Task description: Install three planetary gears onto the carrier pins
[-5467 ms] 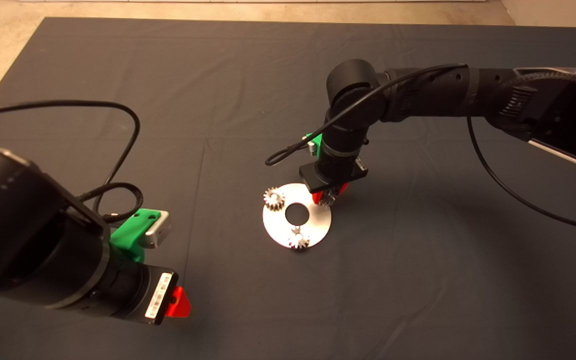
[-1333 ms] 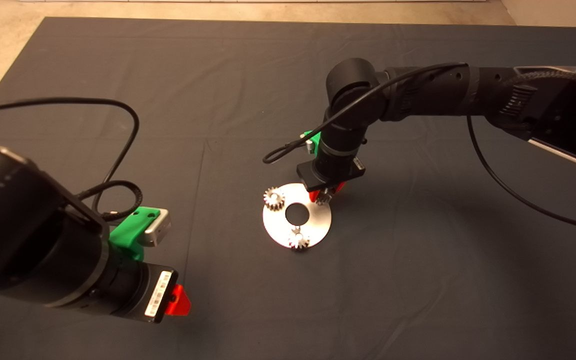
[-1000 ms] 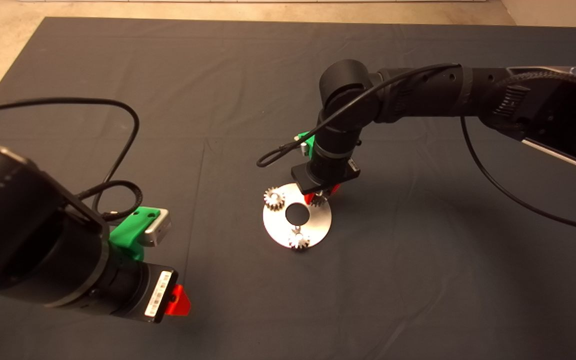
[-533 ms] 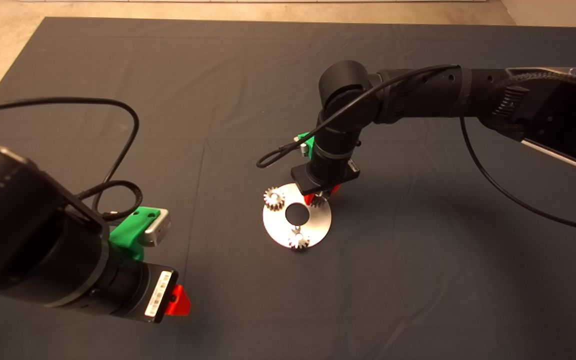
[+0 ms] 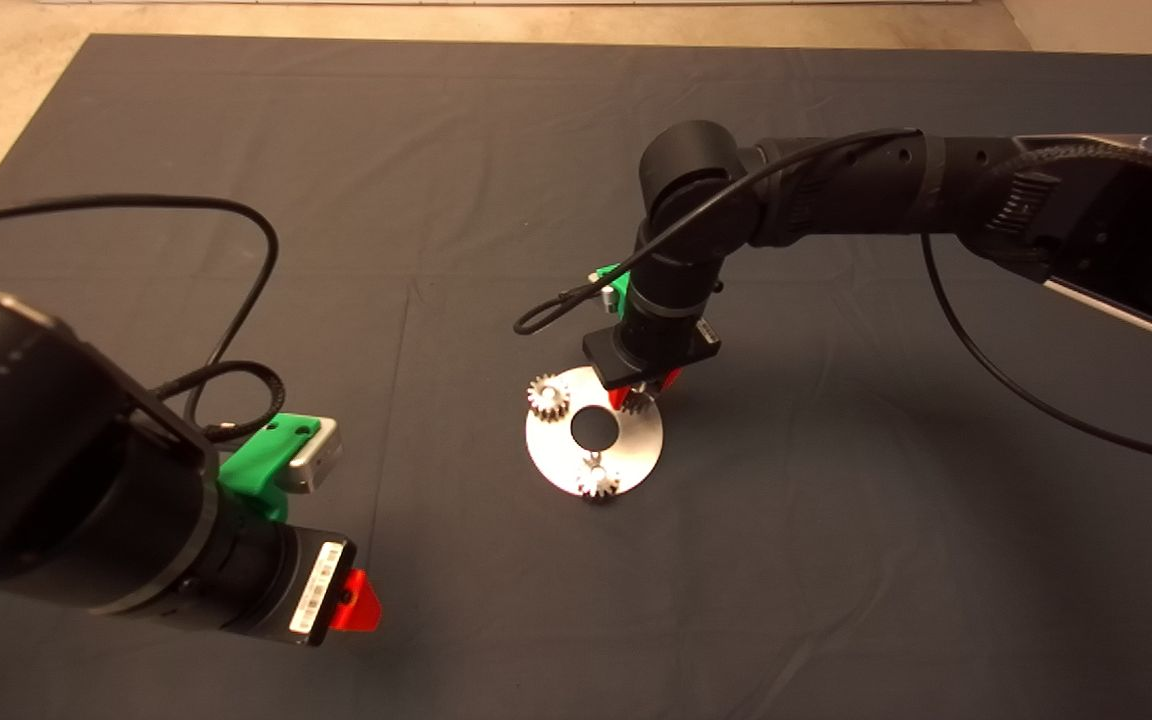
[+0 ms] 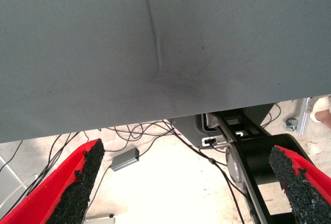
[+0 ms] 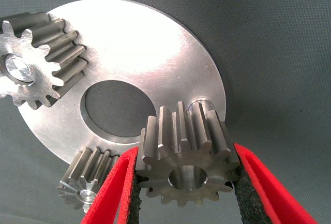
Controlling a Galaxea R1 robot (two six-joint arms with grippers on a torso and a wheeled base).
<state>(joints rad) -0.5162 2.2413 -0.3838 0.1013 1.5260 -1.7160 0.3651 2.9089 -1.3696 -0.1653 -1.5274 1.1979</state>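
The right gripper (image 7: 183,182) stands over the far right part of the white carrier disc (image 5: 546,445), its fingers (image 7: 116,190) closed on the third planetary gear (image 7: 183,159). The gear is held flat, bore axis upright, just above and beside the bare carrier pin (image 7: 198,105). Two gears are already seated on their pins: one at the disc's far left (image 5: 547,396), one at its near edge (image 5: 596,482). The left gripper (image 5: 356,603) hangs idle over the mat (image 5: 436,200) at lower left, fingers (image 6: 83,175) spread wide, nothing between them.
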